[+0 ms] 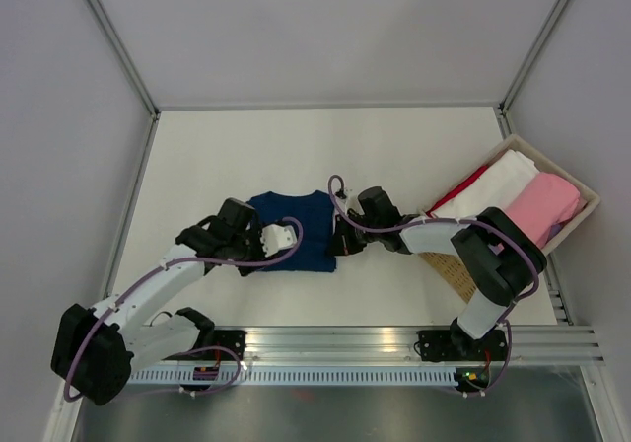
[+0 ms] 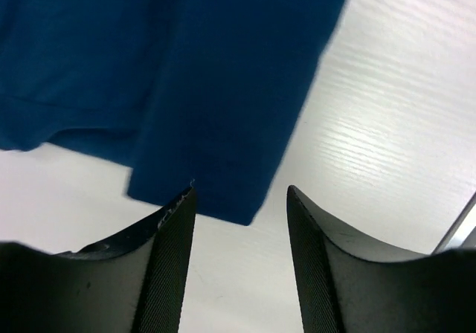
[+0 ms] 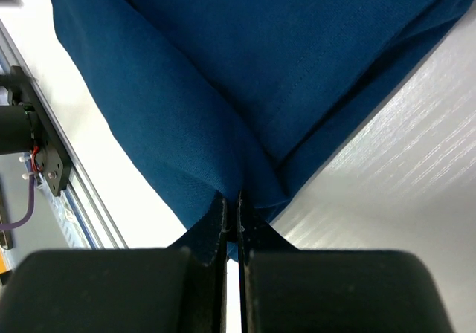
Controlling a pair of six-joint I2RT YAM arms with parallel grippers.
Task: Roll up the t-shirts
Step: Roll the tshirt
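Observation:
The navy blue t-shirt (image 1: 296, 227) lies folded on the white table between my two arms. My left gripper (image 1: 279, 238) is open at its left near corner, with the cloth's corner (image 2: 223, 125) just ahead of the fingertips (image 2: 178, 221) and nothing between them. My right gripper (image 1: 338, 241) is shut on the shirt's right edge; in the right wrist view (image 3: 230, 203) the blue cloth (image 3: 223, 88) is pinched between the closed jaws and pulled up into a fold.
A wicker basket (image 1: 590, 197) at the right edge holds white (image 1: 493, 187), pink (image 1: 544, 208) and red (image 1: 471, 181) shirt bundles. A metal rail (image 1: 394, 341) runs along the near table edge. Grey walls enclose the table.

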